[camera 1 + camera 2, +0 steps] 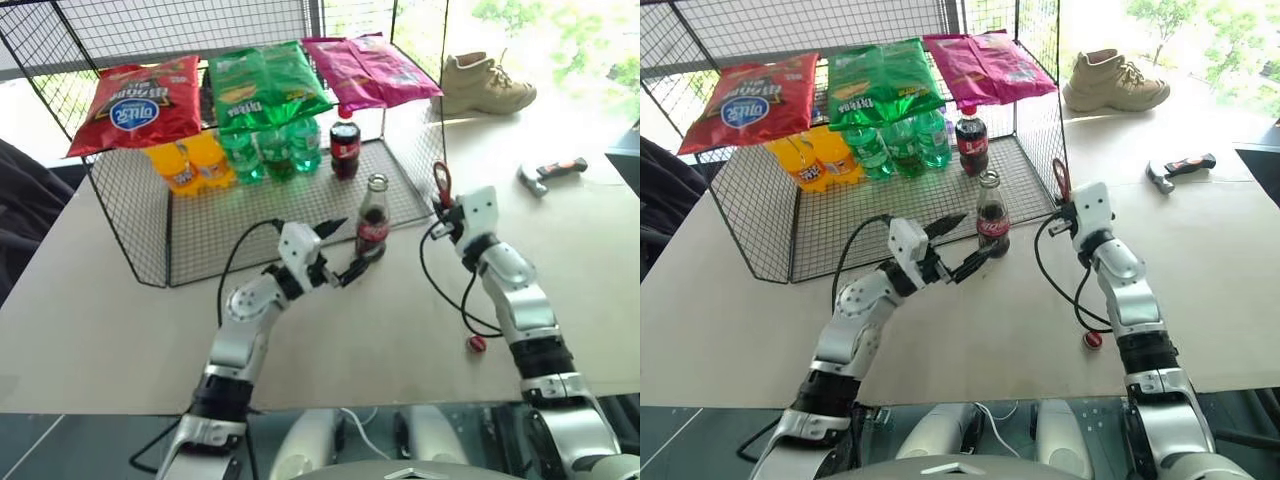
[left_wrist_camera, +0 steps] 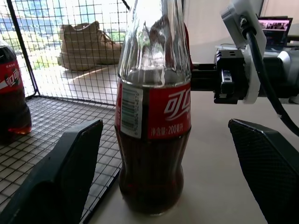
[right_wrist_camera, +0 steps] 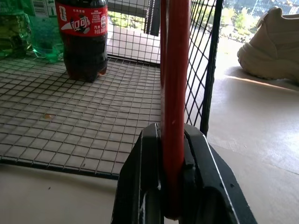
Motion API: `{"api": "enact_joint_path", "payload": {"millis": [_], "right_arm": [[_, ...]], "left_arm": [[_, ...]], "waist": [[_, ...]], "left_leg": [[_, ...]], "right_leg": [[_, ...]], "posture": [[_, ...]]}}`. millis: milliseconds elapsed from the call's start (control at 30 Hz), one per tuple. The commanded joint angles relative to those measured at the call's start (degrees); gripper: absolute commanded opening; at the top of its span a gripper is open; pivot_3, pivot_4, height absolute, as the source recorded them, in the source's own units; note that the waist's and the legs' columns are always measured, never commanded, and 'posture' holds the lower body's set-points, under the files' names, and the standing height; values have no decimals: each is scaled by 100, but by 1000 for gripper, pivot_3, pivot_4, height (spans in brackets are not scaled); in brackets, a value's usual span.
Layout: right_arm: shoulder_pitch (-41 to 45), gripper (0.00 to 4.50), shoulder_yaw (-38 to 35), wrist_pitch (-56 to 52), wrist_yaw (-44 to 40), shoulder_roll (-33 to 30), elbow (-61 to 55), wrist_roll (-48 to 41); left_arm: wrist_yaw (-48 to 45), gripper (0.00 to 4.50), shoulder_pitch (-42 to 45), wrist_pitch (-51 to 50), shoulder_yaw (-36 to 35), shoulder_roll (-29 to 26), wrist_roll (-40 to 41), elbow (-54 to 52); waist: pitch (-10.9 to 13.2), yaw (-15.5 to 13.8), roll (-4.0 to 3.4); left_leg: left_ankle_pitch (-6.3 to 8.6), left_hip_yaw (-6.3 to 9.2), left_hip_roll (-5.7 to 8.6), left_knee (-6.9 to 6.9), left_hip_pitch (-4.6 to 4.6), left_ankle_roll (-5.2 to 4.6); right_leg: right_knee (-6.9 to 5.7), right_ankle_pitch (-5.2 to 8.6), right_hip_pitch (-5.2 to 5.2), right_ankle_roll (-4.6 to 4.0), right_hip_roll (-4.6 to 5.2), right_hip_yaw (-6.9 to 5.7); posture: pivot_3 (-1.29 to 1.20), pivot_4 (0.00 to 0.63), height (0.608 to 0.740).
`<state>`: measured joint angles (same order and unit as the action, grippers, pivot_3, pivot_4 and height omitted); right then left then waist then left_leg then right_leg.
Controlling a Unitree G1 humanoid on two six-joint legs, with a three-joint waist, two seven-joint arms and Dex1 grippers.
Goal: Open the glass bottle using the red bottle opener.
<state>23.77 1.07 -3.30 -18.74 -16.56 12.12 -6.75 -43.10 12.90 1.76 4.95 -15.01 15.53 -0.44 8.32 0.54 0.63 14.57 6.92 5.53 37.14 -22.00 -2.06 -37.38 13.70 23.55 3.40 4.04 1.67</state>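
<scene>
where the wire rack [image 1: 150, 240] meets the beige table [image 1: 90, 330], the glass bottle [image 1: 373, 222] is seen standing upright, uncapped, at the rack's front edge. the left gripper [image 1: 340, 250] is spread wide, its fingers [image 2: 60, 177] set on either side of the bottle without contact. to the right, the red bottle opener [image 1: 442, 186] is held upright, clamped in the closed right gripper [image 1: 446, 216]. a small red cap [image 1: 477, 344] is noted on the table nearer the robot.

Glass bottle [image 1: 372, 219] on table [image 1: 100, 330], before rack [image 1: 280, 205]; hammer [image 1: 550, 171] far right.
</scene>
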Motion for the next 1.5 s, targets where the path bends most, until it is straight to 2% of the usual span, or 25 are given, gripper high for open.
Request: {"api": "enact_joint_path", "payload": {"millis": [33,267,400,433,467,667,700,867,1133,1233,1333,1433,1500], "right_arm": [[-202,0,-254,-112,-93,-163,-481,-101],[-890,0,-357,-447,-334,-480,-1065,-144],[-1166,0,-227,-332,-458,-851,-1266,230],[-1193,911,-174,-202,-462,-947,-1259,378],[-1218,1112,-154,-115,-461,-1011,-1255,471],[-1368,4118,-221,198,-510,-1241,-1183,714],[-1389,4488,-260,213,-522,-1245,-1184,684],[-1667,4488,-573,334,-851,-1369,-1326,272],[-2473,4488,-1262,374,-2060,-1758,-1582,-969],[-2635,4488,-1380,389,-2420,-1879,-1526,-1185],[-2843,4488,-1509,390,-2880,-1962,-1420,-1508],[-2947,4488,-1630,448,-3190,-2057,-1254,-1648],[-2988,4488,-1704,451,-3411,-2119,-1161,-1755]], "left_arm": [[148,4447,-89,125,-86,-67,-61,-369],[366,4447,-449,120,-229,-232,-68,-733],[646,4447,-630,241,-433,-309,-193,-888],[760,4500,-629,295,-515,-312,-238,-901],[872,4500,-626,353,-579,-316,-301,-912],[1333,4500,-565,643,-866,-401,-622,-854],[1386,4500,-562,681,-893,-423,-664,-846],[1426,4500,-671,661,-1132,-622,-612,-970],[1592,4500,-1258,410,-1954,-1042,-440,-1226],[1849,4500,-1255,86,-2315,-954,-51,-1309],[1627,4500,-1636,30,-2456,-1143,27,-1539],[1116,4500,-2241,-447,-2394,-1325,565,-1937],[926,4500,-2610,-626,-2313,-1463,596,-2114]], "waist": [[0,-6,0],[0,9,-1],[1,5,-2],[1,2,-2],[1,-3,-2],[1,-17,-1],[1,-20,-1],[1,-33,-1],[2,-48,-2],[2,-61,-2],[2,-80,-2],[4,-79,-7],[6,-86,-9]], "left_leg": [[0,0,0,1,0,0],[1,-3,-5,-2,1,0],[2,-6,-8,-3,2,-1],[5,-6,-8,-2,2,-6],[9,-7,-8,-1,2,-13],[1,-6,-9,-1,3,1],[1,-6,-9,-1,2,0],[1,-5,-11,-1,2,1],[17,-5,-16,-4,4,-24],[19,-3,-19,-3,7,-29],[20,-2,-20,-1,8,-29],[20,-6,-22,-5,8,-27],[27,-7,-22,-6,5,-38]], "right_leg": [[0,0,0,0,0,0],[0,0,0,0,3,4],[0,0,0,0,3,6],[0,0,-1,0,3,5],[0,0,-1,0,3,4],[2,0,-4,0,2,1],[4,0,-4,0,3,1],[6,0,-5,0,3,0],[22,0,-12,1,3,0],[24,0,-18,0,2,-4],[29,0,-23,0,2,-6],[39,0,-23,0,2,-1],[47,0,-23,0,4,7]], "posture": [[0,150,740],[0,150,740],[0,150,740],[0,150,740],[0,150,740],[0,150,740],[0,150,740],[0,150,740],[0,150,740],[0,150,740],[0,150,740],[0,150,740],[0,150,740]]}}
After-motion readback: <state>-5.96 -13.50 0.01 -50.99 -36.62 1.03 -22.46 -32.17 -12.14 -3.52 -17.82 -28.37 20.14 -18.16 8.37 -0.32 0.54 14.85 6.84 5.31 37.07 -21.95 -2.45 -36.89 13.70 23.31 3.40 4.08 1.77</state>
